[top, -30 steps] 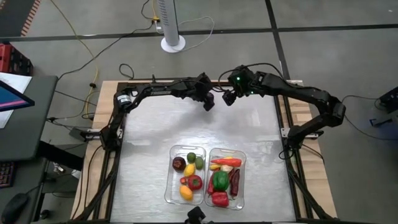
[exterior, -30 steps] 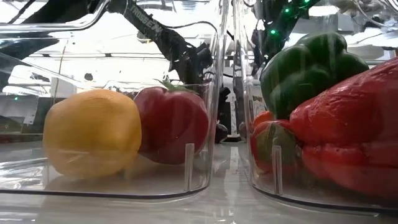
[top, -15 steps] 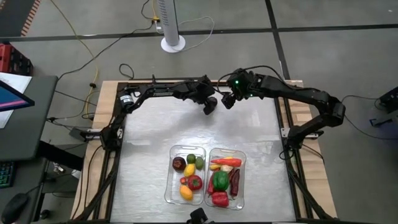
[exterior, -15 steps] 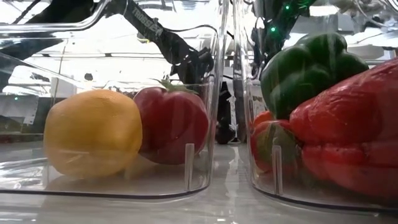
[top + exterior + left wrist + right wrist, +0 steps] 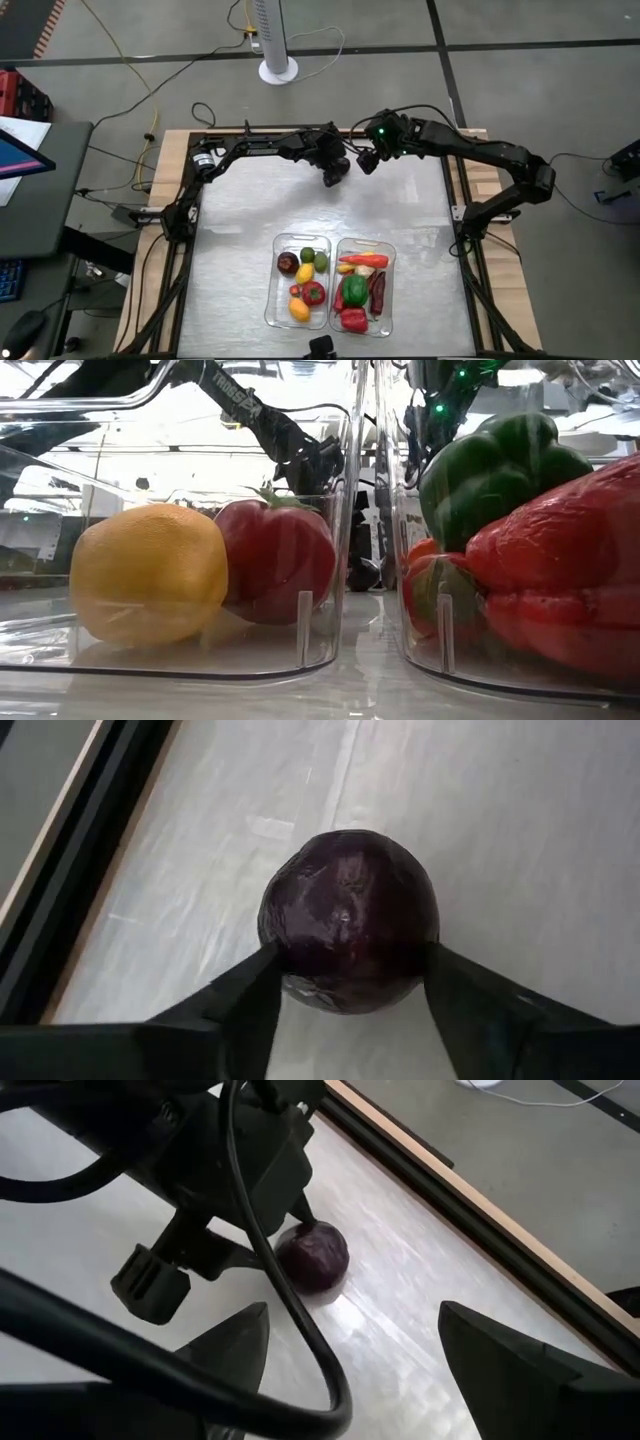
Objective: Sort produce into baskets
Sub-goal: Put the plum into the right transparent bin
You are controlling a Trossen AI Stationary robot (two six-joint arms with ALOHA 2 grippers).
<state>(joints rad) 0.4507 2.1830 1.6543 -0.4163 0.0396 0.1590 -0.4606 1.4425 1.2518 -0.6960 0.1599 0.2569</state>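
Observation:
A dark purple round ball [image 5: 348,920] is at the table's far middle and also shows in the right wrist view [image 5: 314,1257]. My left gripper [image 5: 335,173] stands over it, not yet shut on it. My right gripper [image 5: 368,161] hangs open and empty just to the ball's right, its fingers wide apart [image 5: 365,1370]. Two clear tubs stand side by side near the front edge. The left tub [image 5: 276,242] holds a yellow fruit [image 5: 148,572], a red tomato [image 5: 278,560] and others. The right tub [image 5: 392,252] holds a green pepper [image 5: 490,465], a red pepper [image 5: 560,570] and others. My left gripper is closing its two fingers around the ball, one on each opposite side at its widest part [image 5: 282,952]. The fingers come from above, pointing down. The ball sits at the table surface [image 5: 318,1280]; I cannot tell whether its underside still touches.
The bare table [image 5: 240,220] stretches between the ball and the tubs. The two arms are close together at the far middle. A wooden rim and dark frame [image 5: 470,1210] run along the far edge behind the ball.
My left gripper has moved a little down and toward the table's near edge onto the purple ball. My right gripper has kept still.

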